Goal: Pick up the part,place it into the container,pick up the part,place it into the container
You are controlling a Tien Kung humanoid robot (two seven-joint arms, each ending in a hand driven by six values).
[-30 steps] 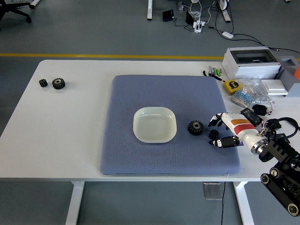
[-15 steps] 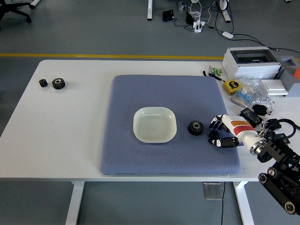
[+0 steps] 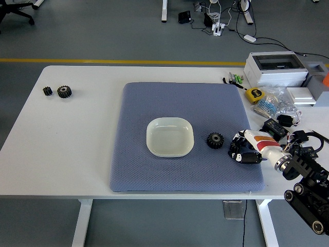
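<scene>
From the head view, a white table (image 3: 77, 149) on a grey workshop floor carries a blue-grey textured mat (image 3: 175, 103). The right hand (image 3: 245, 149) has its fingers curled around a small black gear, apparently grasped. The shallow white square container (image 3: 170, 137) lies to its left, past a larger black toothed gear (image 3: 215, 140) between them.

Dish (image 3: 170, 137) mid-mat (image 3: 154, 103), gear (image 3: 215, 140) to its right, right hand (image 3: 242, 150) beyond, two gears (image 3: 57, 91) far left on table (image 3: 72, 144)
</scene>
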